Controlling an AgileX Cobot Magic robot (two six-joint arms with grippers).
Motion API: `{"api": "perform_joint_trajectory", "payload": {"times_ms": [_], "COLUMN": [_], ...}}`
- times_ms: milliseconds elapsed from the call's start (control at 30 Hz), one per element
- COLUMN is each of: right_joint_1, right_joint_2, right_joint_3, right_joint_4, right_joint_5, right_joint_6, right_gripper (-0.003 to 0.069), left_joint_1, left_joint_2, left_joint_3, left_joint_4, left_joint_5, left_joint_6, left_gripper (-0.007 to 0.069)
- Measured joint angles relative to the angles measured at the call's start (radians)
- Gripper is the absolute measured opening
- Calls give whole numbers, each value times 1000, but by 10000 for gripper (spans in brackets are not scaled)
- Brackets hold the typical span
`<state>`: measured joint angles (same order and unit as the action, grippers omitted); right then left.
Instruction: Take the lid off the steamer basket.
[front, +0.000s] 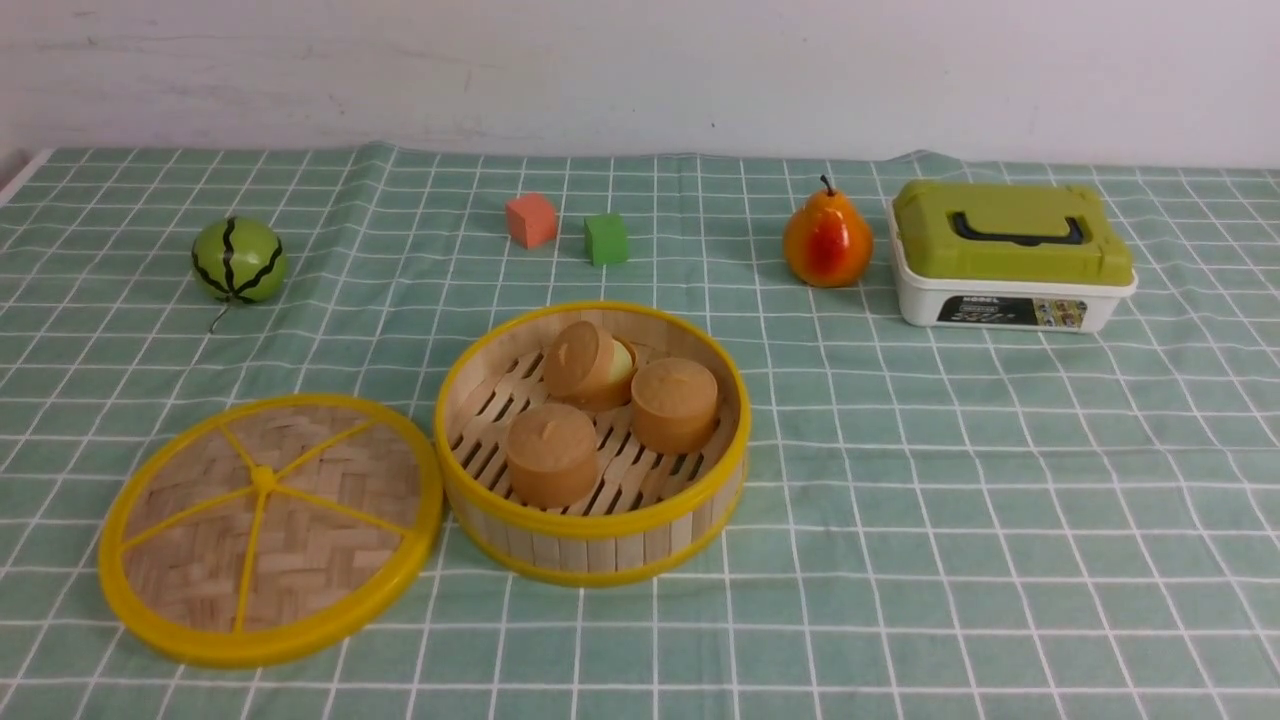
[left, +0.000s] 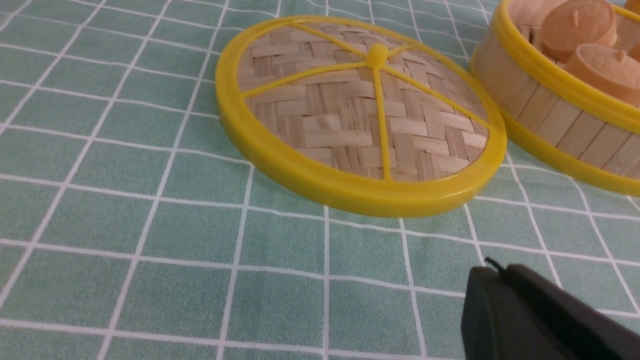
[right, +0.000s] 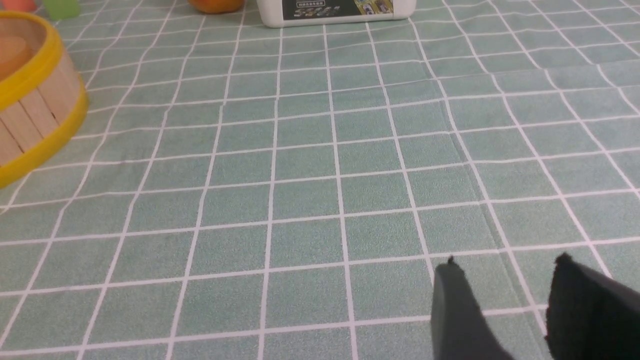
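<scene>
Left wrist view is showing the left gripper (left: 492, 272) with its two fingers pressed together, holding nothing, near the lid (left: 360, 112). Right gripper (right: 505, 280) is standing with a gap between its fingers, empty, cut off by the picture edge. One lid is lying flat on the tablecloth (front: 900, 480), touching the left side of the one steamer basket (front: 592, 440). Three brown buns (front: 552, 452) are sitting inside the basket.
</scene>
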<state>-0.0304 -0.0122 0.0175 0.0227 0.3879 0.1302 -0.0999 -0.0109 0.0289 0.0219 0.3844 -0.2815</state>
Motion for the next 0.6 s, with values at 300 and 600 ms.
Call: {"api": "perform_joint_trajectory", "payload": {"times_ms": [300, 600], "right_joint_1": [0, 0], "right_joint_2": [0, 0], "right_joint_3": [0, 0], "right_joint_4": [0, 0], "right_joint_5": [0, 0], "right_joint_6": [0, 0], "right_gripper": [241, 241], "left_joint_1": [0, 0], "left_joint_2": [0, 0], "left_joint_3": [0, 0], "left_joint_4": [0, 0], "left_joint_5": [0, 0], "left_joint_6": [0, 0], "left_gripper": [5, 5]}}
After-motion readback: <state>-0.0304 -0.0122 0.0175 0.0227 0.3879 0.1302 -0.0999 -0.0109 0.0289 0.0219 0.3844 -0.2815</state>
